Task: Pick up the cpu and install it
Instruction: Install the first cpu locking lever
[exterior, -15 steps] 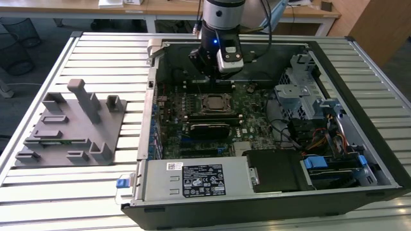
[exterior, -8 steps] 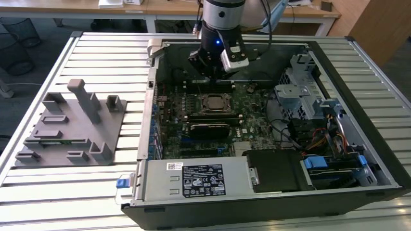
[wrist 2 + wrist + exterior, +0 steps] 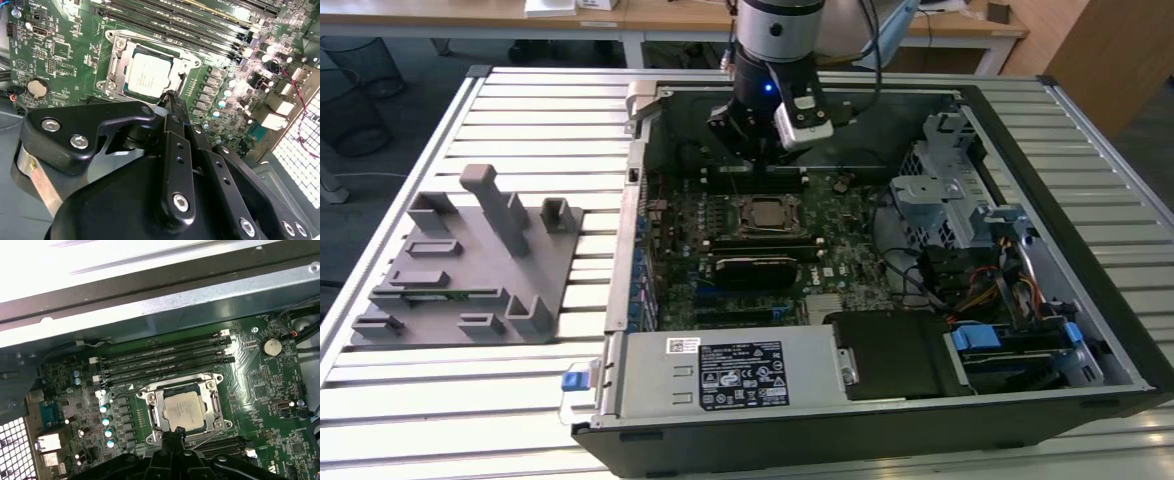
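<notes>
Looking past our gripper [image 3: 169, 97], fingers pressed together and holding nothing, we see the cpu [image 3: 146, 75] already seated in the motherboard socket [image 3: 116, 64], just beyond the fingertips. Farther off lie memory slots [image 3: 165, 359]. Placement looks done.

Exterior view: high, angled down from in front of the open black computer case [image 3: 881, 420] on the slatted metal table [image 3: 480, 400], taking in the whole scene. Both wrist views sit close above the green motherboard [image 3: 65, 55] [image 3: 260, 385], looking down past the black gripper [image 3: 172, 102] [image 3: 172, 432]. They share the metal-framed socket holding the silvery square cpu [image 3: 146, 75] [image 3: 184, 411].
</notes>
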### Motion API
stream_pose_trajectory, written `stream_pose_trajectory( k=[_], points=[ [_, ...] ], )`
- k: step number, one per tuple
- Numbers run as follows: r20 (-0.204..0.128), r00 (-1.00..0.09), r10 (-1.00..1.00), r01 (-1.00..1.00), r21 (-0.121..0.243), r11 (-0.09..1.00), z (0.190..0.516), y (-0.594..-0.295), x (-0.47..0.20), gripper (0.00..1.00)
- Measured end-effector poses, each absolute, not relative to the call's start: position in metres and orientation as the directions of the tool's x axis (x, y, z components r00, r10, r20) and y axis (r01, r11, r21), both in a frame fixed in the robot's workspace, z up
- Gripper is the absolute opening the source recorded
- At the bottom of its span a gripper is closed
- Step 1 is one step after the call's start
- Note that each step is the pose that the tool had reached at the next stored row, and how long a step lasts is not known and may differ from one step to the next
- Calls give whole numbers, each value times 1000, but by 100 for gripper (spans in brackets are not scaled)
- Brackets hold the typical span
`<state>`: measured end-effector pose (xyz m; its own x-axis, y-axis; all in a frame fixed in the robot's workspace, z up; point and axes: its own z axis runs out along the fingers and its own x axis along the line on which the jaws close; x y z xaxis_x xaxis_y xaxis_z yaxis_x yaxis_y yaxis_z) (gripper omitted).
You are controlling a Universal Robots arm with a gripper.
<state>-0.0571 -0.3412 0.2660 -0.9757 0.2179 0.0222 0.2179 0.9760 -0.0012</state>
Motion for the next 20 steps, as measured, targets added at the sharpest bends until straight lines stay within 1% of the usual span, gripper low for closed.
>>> stream_pose_trajectory(
  k=[4,14,20],
  points=[
    [22,-978,207,207,-1,978,266,-341,-58,11],
    [22,-999,36,36,-1,999,265,-341,-58,11],
    [19,-1000,11,11,3,1000,264,-342,-64,11]
  ],
)
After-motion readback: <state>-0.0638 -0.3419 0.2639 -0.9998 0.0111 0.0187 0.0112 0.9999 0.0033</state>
